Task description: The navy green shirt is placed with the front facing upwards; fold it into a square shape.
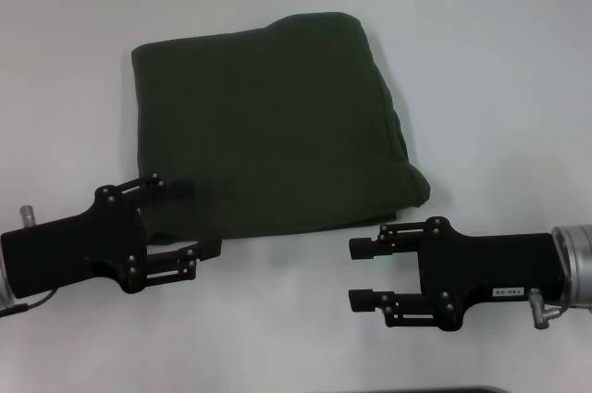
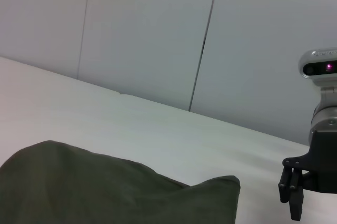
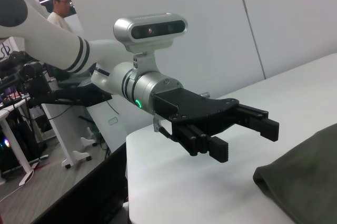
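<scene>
the shirt [image 1: 277, 125] is lying folded into a rough square on the white tabletop [image 1: 499, 60], filling the centre of the head view and reaching toward 12 o'clock. no lettering is showing; only plain dark green cloth is facing up. its right edge looks bulged and layered, and the near corner at about 5 o'clock is puffing out a little.

the left gripper [image 1: 196, 219] is hovering at the shirt's near left corner, at about 7 o'clock, fingers spread, the upper finger overlapping the cloth edge, though whether it is touching is unclear. the right gripper [image 1: 361, 273] is sitting at about 5 o'clock, just clear of the near edge, fingers spread and holding nothing.

the cloth is looking soft, light and limp, so it will likely sag and slide apart if lifted by one layer. any further tidying probably calls for pinching all layers together at a near corner or along the thick folded edge, lifting low and dragging gently. the fold seems nearly or fully done.
</scene>
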{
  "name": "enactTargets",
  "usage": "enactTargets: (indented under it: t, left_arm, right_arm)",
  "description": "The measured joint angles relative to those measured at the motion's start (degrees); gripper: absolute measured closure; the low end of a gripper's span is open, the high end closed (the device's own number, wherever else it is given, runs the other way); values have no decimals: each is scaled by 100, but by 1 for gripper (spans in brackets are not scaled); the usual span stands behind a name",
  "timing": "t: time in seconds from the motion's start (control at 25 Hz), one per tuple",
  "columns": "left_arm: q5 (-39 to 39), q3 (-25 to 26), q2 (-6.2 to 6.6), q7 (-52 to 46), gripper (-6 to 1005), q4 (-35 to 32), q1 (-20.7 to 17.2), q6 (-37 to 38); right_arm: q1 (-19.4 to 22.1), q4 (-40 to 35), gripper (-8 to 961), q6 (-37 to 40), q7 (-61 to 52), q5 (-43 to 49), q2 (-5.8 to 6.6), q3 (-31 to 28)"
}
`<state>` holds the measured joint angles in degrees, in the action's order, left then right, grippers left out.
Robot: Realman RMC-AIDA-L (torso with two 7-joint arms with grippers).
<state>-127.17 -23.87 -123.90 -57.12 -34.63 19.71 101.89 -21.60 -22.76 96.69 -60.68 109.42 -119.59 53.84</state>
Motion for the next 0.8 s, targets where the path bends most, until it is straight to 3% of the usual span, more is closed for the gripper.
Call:
enactTargets:
  t: [0.8]
  left_arm:
    - [0,-12,-5,0,175,3,50,-30]
  right_arm:
    - [-55,0,329,-29,-93,0,-8,4]
